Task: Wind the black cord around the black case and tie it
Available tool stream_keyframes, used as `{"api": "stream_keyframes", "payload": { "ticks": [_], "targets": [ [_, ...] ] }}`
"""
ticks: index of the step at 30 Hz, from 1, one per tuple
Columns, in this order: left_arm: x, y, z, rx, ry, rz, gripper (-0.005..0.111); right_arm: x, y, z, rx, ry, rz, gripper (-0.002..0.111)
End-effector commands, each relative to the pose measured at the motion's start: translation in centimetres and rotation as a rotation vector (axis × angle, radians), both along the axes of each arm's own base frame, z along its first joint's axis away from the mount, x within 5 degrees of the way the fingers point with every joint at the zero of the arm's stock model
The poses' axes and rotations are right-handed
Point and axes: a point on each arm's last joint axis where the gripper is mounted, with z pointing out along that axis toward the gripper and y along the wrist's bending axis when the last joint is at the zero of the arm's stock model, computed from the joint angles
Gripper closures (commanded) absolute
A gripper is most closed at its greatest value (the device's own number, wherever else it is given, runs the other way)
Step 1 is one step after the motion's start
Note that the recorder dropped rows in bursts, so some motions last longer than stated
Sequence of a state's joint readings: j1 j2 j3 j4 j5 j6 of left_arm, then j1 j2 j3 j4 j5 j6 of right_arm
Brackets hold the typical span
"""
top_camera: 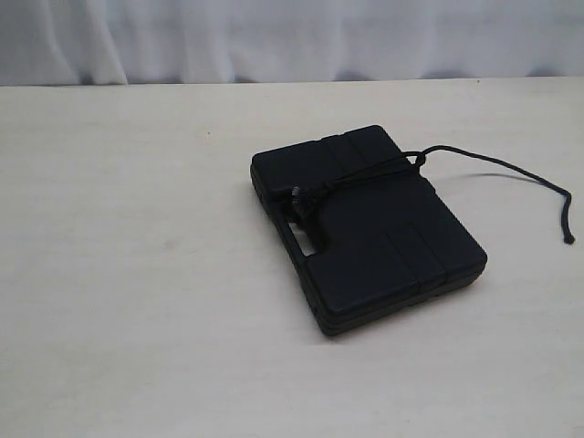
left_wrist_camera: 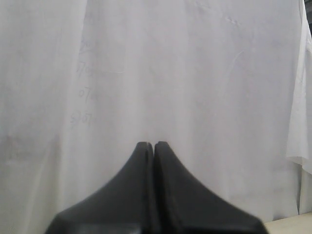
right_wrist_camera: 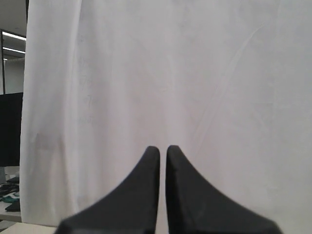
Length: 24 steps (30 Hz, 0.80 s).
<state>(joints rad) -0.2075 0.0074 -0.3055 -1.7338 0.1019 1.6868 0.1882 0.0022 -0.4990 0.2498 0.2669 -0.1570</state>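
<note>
The black case [top_camera: 374,246] lies flat on the pale table [top_camera: 137,274], right of centre in the exterior view, its handle slot facing left. The black cord [top_camera: 365,175] runs across the case's top from a lump beside the slot to a knot at the far right edge. From there its loose tail [top_camera: 525,178] trails over the table to the right. Neither arm shows in the exterior view. My left gripper [left_wrist_camera: 154,144] is shut and holds nothing, facing a white curtain. My right gripper [right_wrist_camera: 163,148] is shut too, with only a thin slit between its fingers, and holds nothing.
A white curtain [top_camera: 292,36] hangs behind the table's far edge and fills both wrist views. A dark room with ceiling lights [right_wrist_camera: 12,73] shows past the curtain's edge in the right wrist view.
</note>
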Motion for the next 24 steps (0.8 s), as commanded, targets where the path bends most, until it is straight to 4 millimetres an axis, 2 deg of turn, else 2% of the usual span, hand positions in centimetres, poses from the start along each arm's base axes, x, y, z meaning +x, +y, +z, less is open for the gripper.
{"api": "stream_keyframes", "payload": {
  "ticks": [1, 19, 24],
  "targets": [
    [-0.1, 0.1, -0.1, -0.021, 0.001, 0.0, 0.107, 0.1, 0.1, -0.3, -0.012, 0.021, 0.005, 0.104],
    [0.0, 0.1, -0.1, -0.022, 0.005, 0.006, 0.107, 0.1, 0.1, -0.3, -0.012, 0.021, 0.005, 0.104],
    [1.0, -0.4, -2.7, 0.076, 0.096, 0.004, 0.107, 0.1, 0.1, -0.3, -0.012, 0.021, 0.005, 0.104]
  ]
}}
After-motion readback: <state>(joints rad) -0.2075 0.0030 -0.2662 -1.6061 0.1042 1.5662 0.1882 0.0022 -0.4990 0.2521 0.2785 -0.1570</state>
